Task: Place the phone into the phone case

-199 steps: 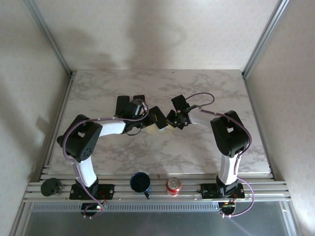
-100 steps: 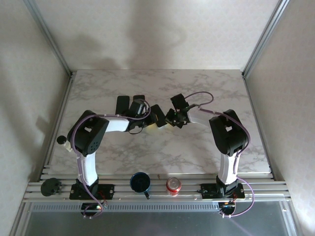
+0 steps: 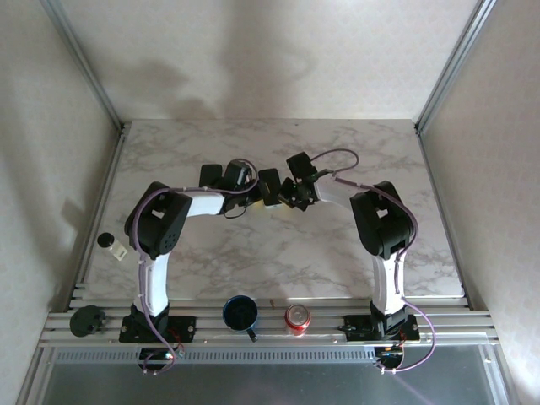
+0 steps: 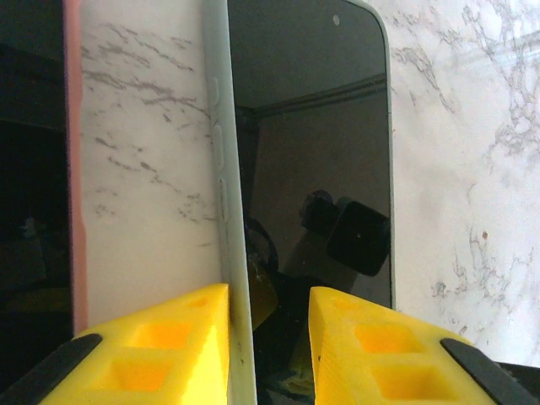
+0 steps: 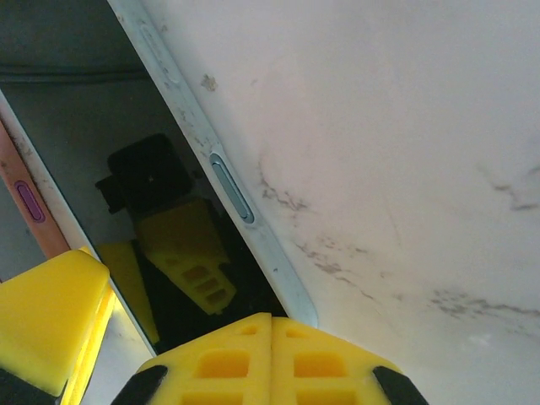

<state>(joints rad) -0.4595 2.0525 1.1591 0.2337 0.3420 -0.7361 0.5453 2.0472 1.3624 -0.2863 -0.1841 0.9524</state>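
Two tools, left tool (image 4: 268,297) part open at phone (image 4: 312,152) edge, right tool (image 5: 270,325) closed

- You have no text, brand, number or sign to read in any view.
- The phone (image 4: 312,169) shows you a dark screen with reflections only.
- The can (image 3: 297,318) on the front rail is too small for you to read a label.
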